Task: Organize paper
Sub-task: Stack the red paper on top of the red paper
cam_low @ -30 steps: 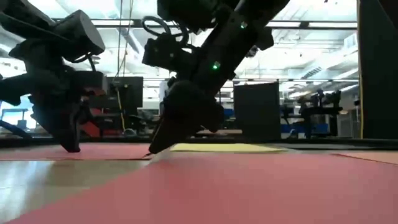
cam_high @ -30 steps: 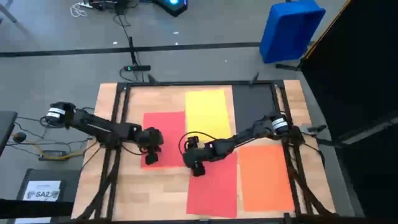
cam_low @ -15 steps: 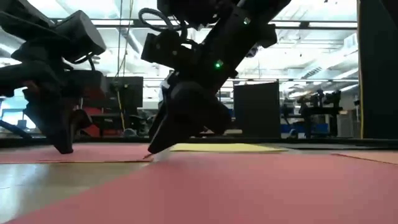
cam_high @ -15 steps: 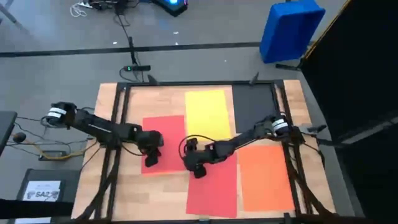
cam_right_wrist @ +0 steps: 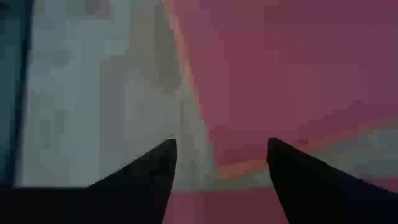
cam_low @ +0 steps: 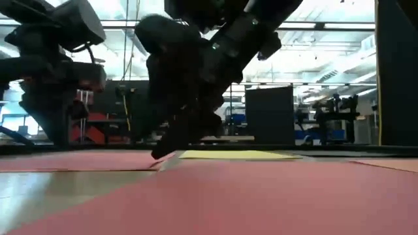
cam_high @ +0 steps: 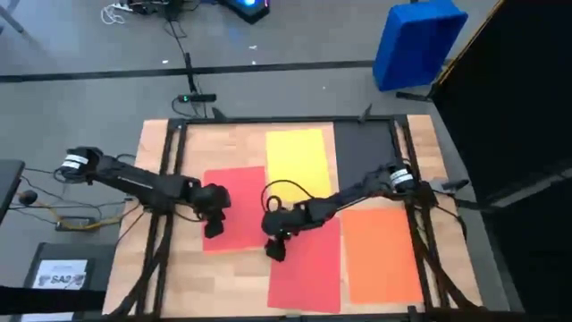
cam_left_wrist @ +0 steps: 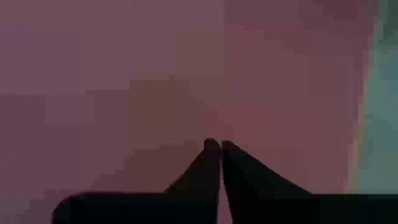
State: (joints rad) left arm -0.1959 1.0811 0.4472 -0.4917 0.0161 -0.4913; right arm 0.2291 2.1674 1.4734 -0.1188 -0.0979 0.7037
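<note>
The left arm reaches in from the table's left side, its left gripper (cam_high: 214, 229) pointed down, fingers (cam_left_wrist: 214, 163) pressed together; the right arm stretches across from the right, its right gripper (cam_high: 275, 251) tilted down, fingers (cam_right_wrist: 163, 165) spread apart.
</note>
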